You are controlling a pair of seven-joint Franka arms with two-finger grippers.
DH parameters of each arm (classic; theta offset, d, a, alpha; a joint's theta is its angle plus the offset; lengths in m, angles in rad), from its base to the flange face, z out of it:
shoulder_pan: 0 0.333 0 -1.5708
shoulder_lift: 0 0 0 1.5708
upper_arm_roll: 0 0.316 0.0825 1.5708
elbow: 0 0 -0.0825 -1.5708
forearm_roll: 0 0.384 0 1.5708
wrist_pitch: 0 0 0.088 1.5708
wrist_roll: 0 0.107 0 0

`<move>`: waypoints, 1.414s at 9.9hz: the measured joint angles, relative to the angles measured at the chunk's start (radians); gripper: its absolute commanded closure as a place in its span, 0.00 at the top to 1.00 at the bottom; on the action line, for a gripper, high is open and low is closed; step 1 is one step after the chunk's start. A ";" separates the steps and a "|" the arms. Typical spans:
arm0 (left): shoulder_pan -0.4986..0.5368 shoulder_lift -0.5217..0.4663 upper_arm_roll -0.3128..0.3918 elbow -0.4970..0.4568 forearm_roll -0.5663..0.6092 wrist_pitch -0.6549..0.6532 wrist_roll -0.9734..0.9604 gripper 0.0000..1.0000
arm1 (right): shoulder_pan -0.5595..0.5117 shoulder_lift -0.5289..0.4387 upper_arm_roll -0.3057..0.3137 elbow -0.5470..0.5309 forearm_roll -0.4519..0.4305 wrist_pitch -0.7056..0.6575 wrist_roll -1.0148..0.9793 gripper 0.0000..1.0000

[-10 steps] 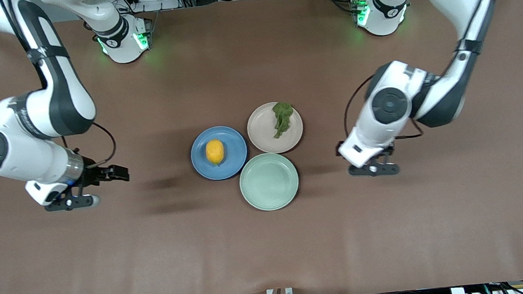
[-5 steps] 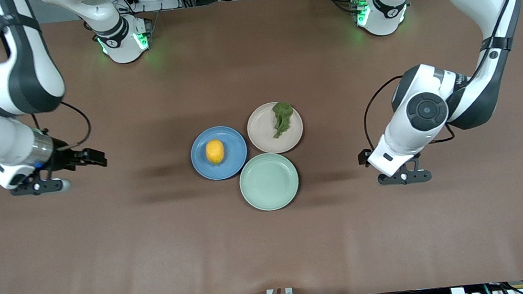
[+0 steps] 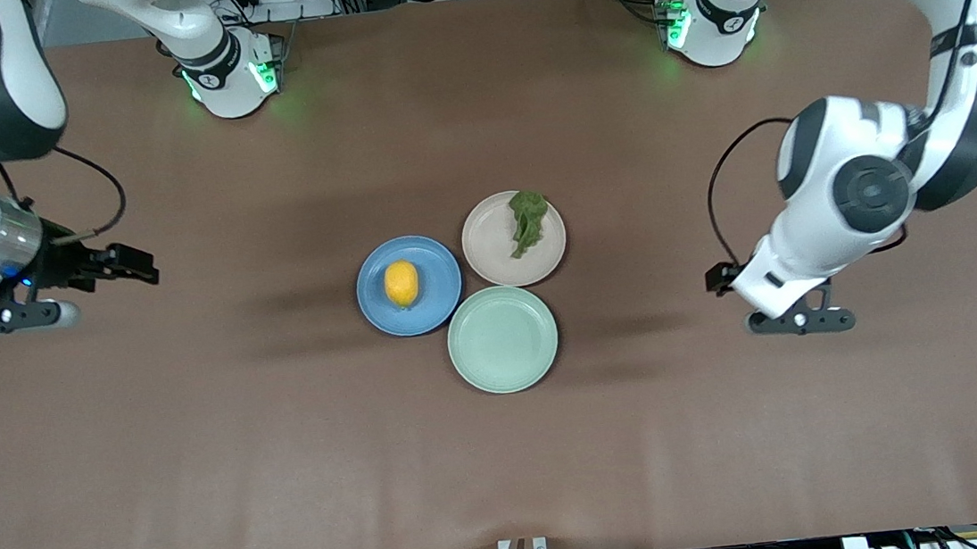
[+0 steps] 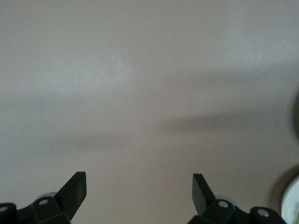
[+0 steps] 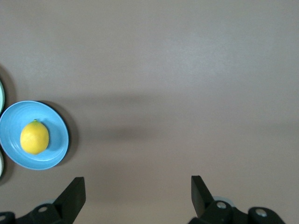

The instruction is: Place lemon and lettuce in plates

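Note:
The lemon (image 3: 401, 283) lies on the blue plate (image 3: 436, 264) at the middle of the table. The lettuce (image 3: 528, 220) lies on the beige-pink plate (image 3: 493, 252), beside the blue one. My right gripper (image 3: 9, 317) is open and empty, over bare table toward the right arm's end, well away from the plates. The right wrist view shows its open gripper (image 5: 138, 186), the lemon (image 5: 34, 137) and the blue plate (image 5: 57, 135). My left gripper (image 3: 802, 321) is open and empty over bare table toward the left arm's end. The left wrist view shows its open gripper (image 4: 139, 184).
A pale mint-green plate (image 3: 502, 339) with nothing on it touches the other two plates and lies nearest the front camera. The brown table mat (image 3: 203, 472) spreads wide on every side of the plates.
Both arms have drawn away from the plates, each toward its own end of the table. Both grippers stay open. The lemon and the lettuce have not moved.

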State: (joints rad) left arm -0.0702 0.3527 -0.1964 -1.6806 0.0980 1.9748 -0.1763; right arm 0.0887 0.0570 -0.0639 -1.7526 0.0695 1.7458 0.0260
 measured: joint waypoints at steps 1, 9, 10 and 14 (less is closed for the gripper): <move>-0.001 -0.043 0.024 -0.038 -0.022 -0.001 0.029 1.00 | -0.007 -0.016 0.000 0.018 -0.002 -0.016 0.000 1.00; 0.005 -0.283 0.104 -0.078 -0.093 -0.073 0.054 1.00 | -0.024 -0.061 -0.021 0.146 -0.010 -0.075 -0.033 1.00; 0.005 -0.303 0.104 -0.079 -0.093 -0.076 0.054 1.00 | -0.024 -0.061 -0.033 0.154 -0.010 -0.077 -0.039 1.00; 0.005 -0.358 0.104 -0.056 -0.093 -0.216 0.059 1.00 | -0.017 -0.057 -0.057 0.171 -0.047 -0.076 -0.074 1.00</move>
State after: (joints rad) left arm -0.0651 -0.0056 -0.0923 -1.7364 0.0050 1.7593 -0.1176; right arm 0.0716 -0.0003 -0.1212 -1.5811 0.0222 1.6695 -0.0478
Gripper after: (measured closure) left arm 0.000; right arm 0.000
